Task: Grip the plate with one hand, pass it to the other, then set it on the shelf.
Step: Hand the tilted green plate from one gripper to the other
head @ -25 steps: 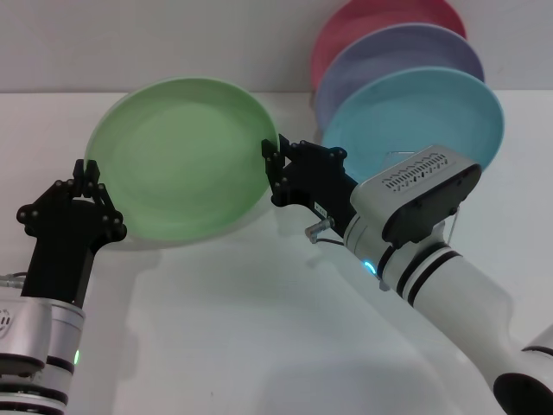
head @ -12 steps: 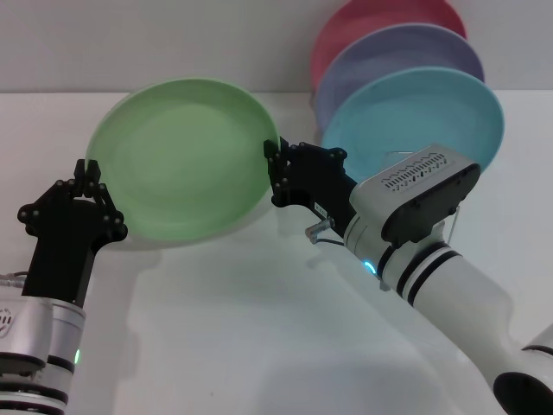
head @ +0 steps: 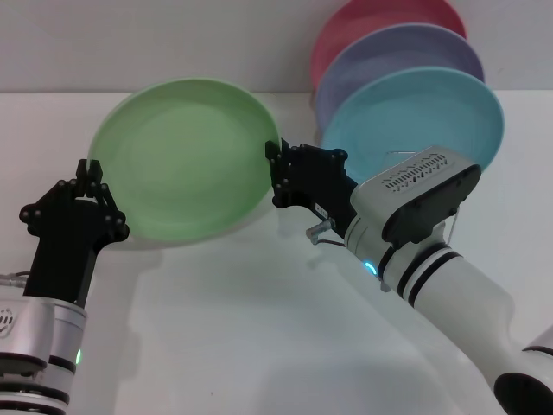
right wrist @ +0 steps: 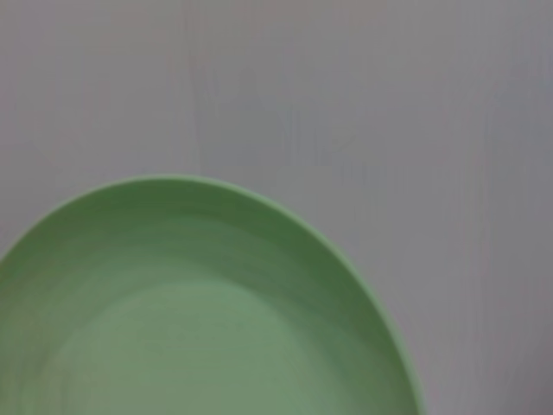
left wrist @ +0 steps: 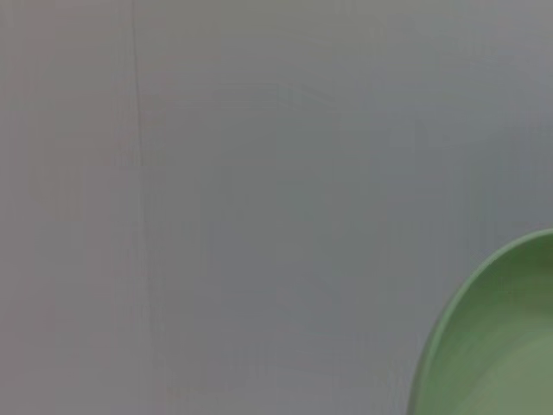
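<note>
green plate point(head: 180, 156) hangs tilted above the counter point(head: 259, 328), left of the blue plate point(head: 415, 117). right end effector point(head: 275, 173) clamps its rim; left end effector point(head: 89, 179) touches the opposite rim, can't tell if it's gripping. release early and it drops.

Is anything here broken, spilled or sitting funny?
Nothing looks broken or spilled. The green plate is tilted in mid-air between the left gripper and right gripper, one at each edge. The blue plate, purple plate and red plate stand upright behind.
</note>
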